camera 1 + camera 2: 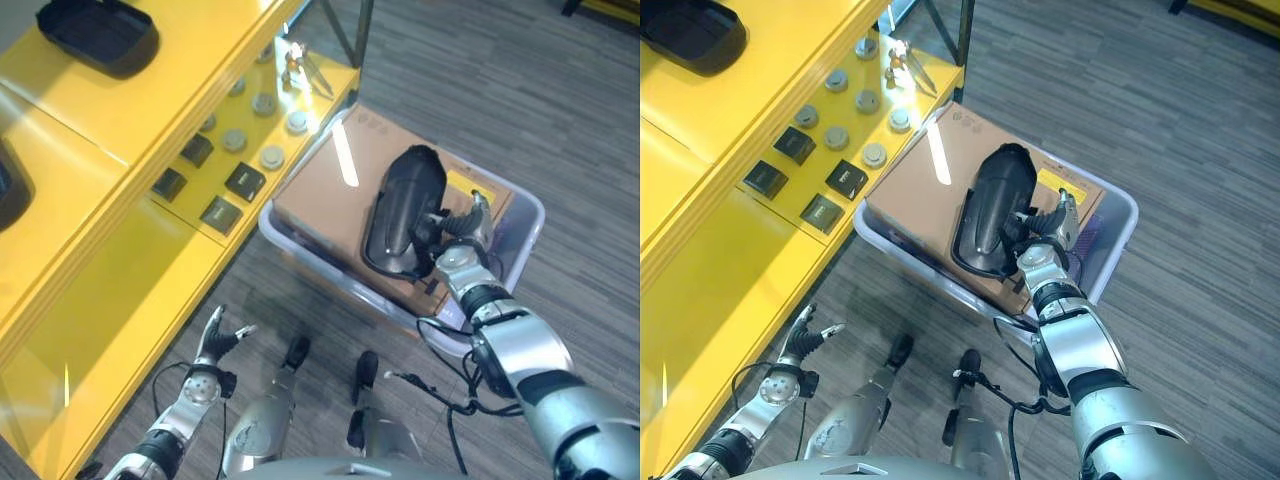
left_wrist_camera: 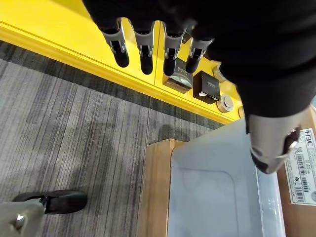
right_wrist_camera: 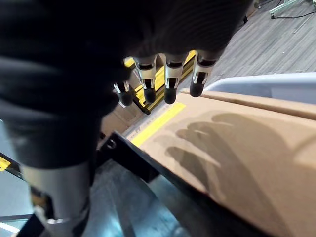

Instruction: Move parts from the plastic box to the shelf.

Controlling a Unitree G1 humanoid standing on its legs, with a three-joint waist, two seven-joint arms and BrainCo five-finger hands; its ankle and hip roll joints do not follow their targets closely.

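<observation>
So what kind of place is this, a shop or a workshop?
Probably a factory or parts store: a yellow shelf with small parts laid in rows, and a plastic box holding a carton on grey carpet.

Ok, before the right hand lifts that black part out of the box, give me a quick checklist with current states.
1. Right hand at the black part: ok, it is at the part's edge.
2. Grip closed on the part: not yet, fingers look straight in the wrist view.
3. Part resting on the cardboard box inside the plastic box: ok.
4. Left hand free: ok, open, low beside the shelf.
5. Bare shelf surface to put it on: ok.
</observation>
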